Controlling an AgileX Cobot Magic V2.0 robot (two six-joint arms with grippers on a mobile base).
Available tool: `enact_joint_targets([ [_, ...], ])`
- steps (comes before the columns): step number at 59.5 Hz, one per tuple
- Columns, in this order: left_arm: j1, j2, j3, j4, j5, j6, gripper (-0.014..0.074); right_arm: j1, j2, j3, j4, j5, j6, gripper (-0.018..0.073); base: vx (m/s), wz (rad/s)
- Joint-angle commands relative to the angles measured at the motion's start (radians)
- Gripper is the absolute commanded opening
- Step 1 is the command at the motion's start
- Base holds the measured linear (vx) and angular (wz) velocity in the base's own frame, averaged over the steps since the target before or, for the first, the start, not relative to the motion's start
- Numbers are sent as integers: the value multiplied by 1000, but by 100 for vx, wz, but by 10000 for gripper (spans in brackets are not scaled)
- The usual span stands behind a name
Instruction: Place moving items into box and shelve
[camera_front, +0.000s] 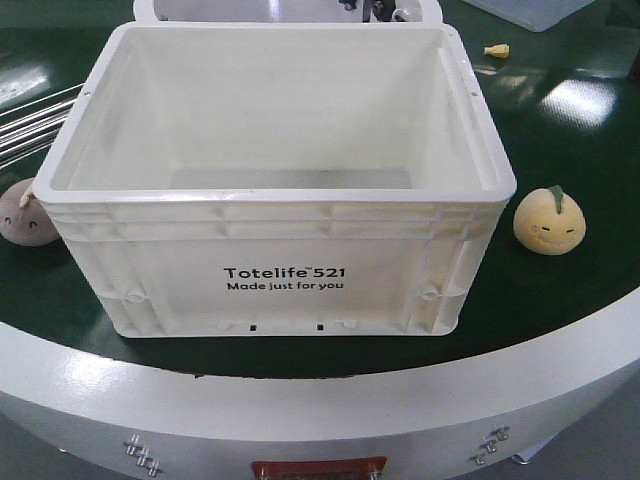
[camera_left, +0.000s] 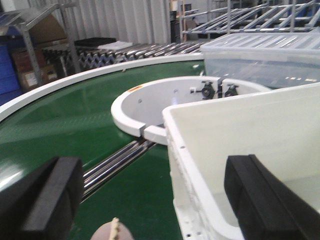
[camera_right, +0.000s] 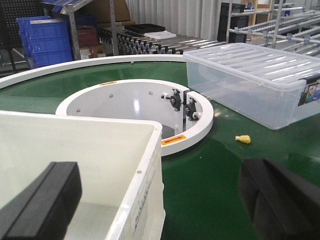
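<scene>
The green belt carries the empty box mid-frame, with the yellow plush just right of it and the pink plush at its left side. Both look soft and light; pinch each across its round middle. Left hand and right hand are spread, empty.

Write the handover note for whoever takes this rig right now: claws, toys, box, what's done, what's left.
Claws: the left claw is open and empty, beside the white box on its left. The right claw is open and empty, over the box's right rim.
Things: the box stands on the green belt with nothing inside. The greyish-pink plush lies on the belt at its left, the yellow plush at its right.
Done: nothing yet.
Left: both plushes into the box, then shelve it.
</scene>
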Motion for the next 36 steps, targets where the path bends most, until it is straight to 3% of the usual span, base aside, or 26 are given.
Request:
enact_joint_targets([
  [1, 0, 60, -77, 160, -6, -109, 629, -1, 43, -74, -104, -28, 92, 666, 0, 0],
  [10, 0, 190, -159, 455, 126, -356, 576, -1, 150, -197, -293, 111, 317, 661, 0, 0],
  [16, 0, 263, -180, 581, 137, -448, 542, 0, 233, -268, -333, 188, 350, 650, 0, 0],
  [26, 0, 366, -180, 592, 61, -459, 474, 0, 352, -333, -329, 219, 325, 627, 0, 0],
  [36, 0, 425, -180, 595, 44, -609, 427, 0, 415, -343, -308, 205, 325, 619, 0, 0],
])
